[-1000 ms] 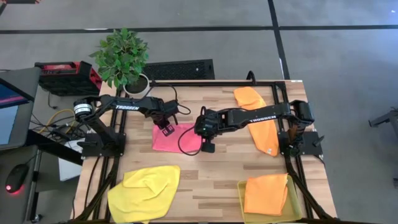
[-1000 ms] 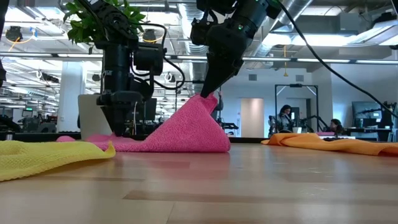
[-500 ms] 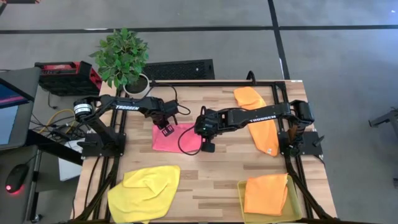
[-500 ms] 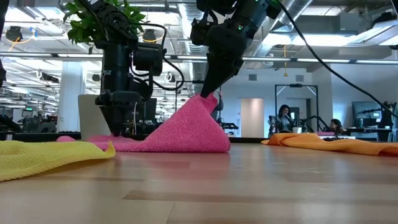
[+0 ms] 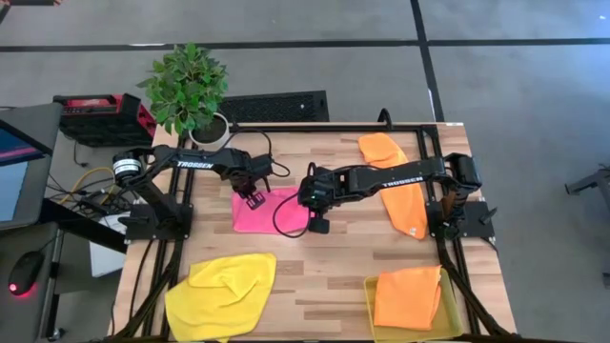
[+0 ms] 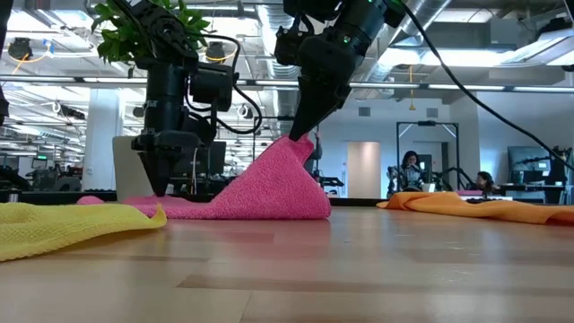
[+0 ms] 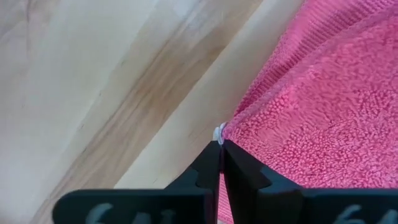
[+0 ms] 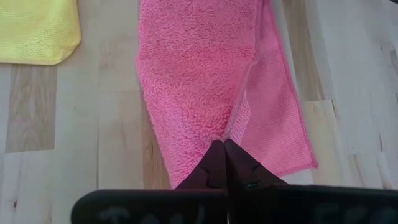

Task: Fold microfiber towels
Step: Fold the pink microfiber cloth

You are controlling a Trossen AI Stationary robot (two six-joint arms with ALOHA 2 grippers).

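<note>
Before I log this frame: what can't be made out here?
- High view: both grippers' fingertips on the pink towel are hidden by the arms.
- High view: the yellow towel is cut off by the bottom edge.
- Low view: the tray is not visible; distant people are too small.

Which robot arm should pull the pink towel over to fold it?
Probably the right. Its tool is shut on the pink towel, holding one side lifted into a peak. The left tool pinches a corner low at the table, better for anchoring.

Fuzzy pink cloth towel (image 8: 205, 74), smooth wooden table (image 8: 56, 137)
</note>
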